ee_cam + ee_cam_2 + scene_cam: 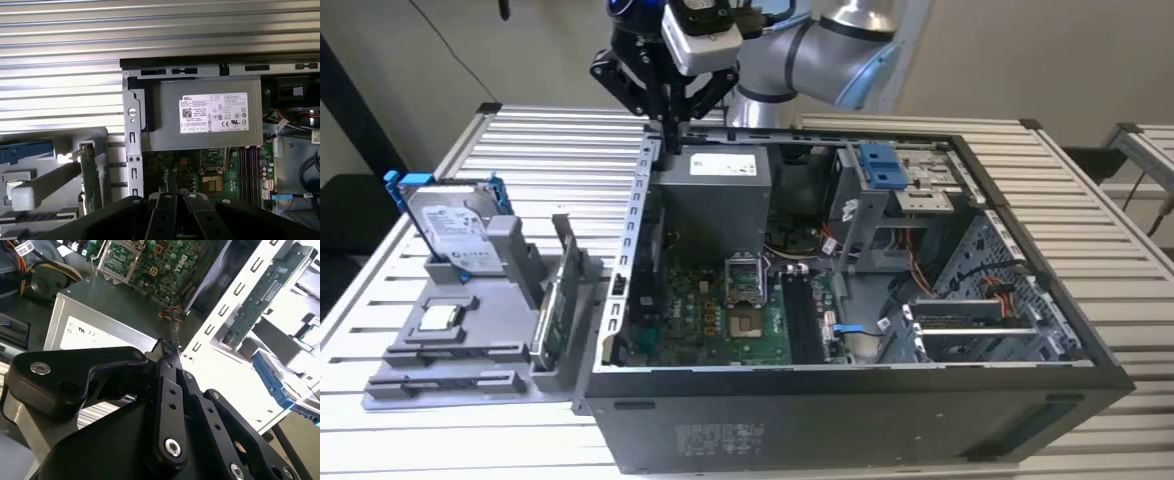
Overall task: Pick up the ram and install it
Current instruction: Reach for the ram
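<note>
While the long, thin, dark-green ram stick (548, 308) stands on edge for easy grasping in a grey holder (454, 352) beside the open black computer case (854, 400), the black gripper (674, 130) hangs above that case, pinched together, empty.

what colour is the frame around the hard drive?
Blue. The frame wraps the silver hard drive; it shows best in the exterior view.
</note>
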{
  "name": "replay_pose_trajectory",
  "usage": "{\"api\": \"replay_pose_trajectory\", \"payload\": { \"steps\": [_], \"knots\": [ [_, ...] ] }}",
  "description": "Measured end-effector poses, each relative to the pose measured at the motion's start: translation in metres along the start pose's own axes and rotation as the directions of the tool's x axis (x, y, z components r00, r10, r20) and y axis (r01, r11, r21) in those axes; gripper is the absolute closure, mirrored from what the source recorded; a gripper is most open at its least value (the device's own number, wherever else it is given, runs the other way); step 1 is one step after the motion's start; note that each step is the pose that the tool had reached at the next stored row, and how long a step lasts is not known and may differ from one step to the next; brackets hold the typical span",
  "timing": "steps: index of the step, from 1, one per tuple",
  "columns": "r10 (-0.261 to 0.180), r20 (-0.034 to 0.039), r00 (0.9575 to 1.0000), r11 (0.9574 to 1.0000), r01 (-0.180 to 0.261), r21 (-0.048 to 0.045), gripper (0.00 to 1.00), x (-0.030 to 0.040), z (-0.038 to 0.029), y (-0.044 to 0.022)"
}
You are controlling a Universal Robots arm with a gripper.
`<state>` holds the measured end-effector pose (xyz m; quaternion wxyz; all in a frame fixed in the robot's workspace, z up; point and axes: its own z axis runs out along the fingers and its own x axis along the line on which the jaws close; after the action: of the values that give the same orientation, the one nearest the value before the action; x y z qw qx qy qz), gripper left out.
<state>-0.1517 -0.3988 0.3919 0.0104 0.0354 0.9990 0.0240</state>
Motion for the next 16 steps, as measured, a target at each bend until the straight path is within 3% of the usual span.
{"api": "replay_pose_trajectory", "payload": {
  "steps": [8, 16],
  "knots": [
    [0.000, -0.0001, 1.0000, 1.0000, 0.000, 0.0001, 0.89, 0.0096, 0.0003, -0.0013],
    [0.000, 0.0000, 1.0000, 1.0000, 0.000, -0.0001, 0.89, 0.0259, 0.0008, -0.0025]
  ]
}}
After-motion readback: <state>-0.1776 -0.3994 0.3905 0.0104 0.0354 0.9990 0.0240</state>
